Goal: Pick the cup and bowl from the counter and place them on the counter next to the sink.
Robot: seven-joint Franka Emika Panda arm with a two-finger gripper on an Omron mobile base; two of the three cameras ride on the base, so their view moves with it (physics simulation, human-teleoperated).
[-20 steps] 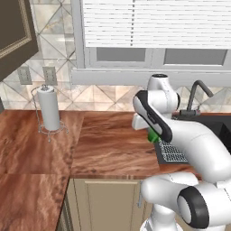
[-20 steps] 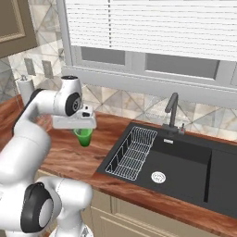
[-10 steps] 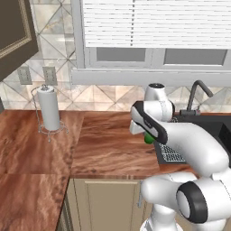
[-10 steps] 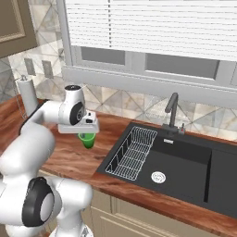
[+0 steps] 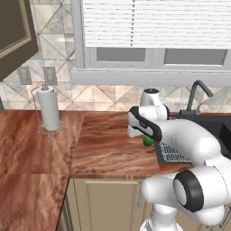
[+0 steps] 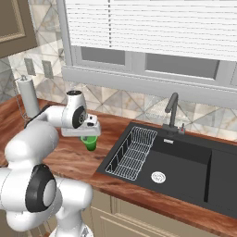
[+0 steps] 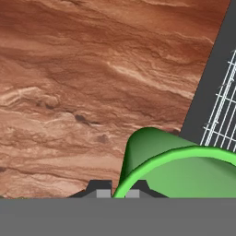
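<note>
Counter (image 5: 103,149): reddish-brown wood-grain top over beige cabinets, spreading beneath the fingers and away to every side of them but the sink side. Window with white slatted blinds (image 6: 152,28): on the wall high above and beyond the fingers. Sink (image 6: 185,162): wide matte black, recessed, its near rim just beside the fingers, its basins stretching away from them. Wire dish rack (image 6: 132,152): white wire, lying in the sink basin closest to the fingers; its bars show at the edge of the hand view (image 7: 221,115). Faucet (image 6: 171,111): dark, curved, at the back of the sink, well beyond the fingers. Paper towel roll (image 5: 48,108): white, upright on a wire stand near the backsplash, well apart from the fingers on the side opposite the sink. Wall outlets (image 5: 36,76): two plates on the tiled backsplash above the roll. Gripper (image 6: 89,137): pointing down over the strip of counter at the sink's edge, fingers clasped about the cup's rim, one dark fingertip (image 7: 99,188) outside the wall and one inside it. Cup (image 6: 89,142): bright green, upright, hanging from the fingers directly below the hand, beside the sink rim; whether its base touches the counter cannot be told.
</note>
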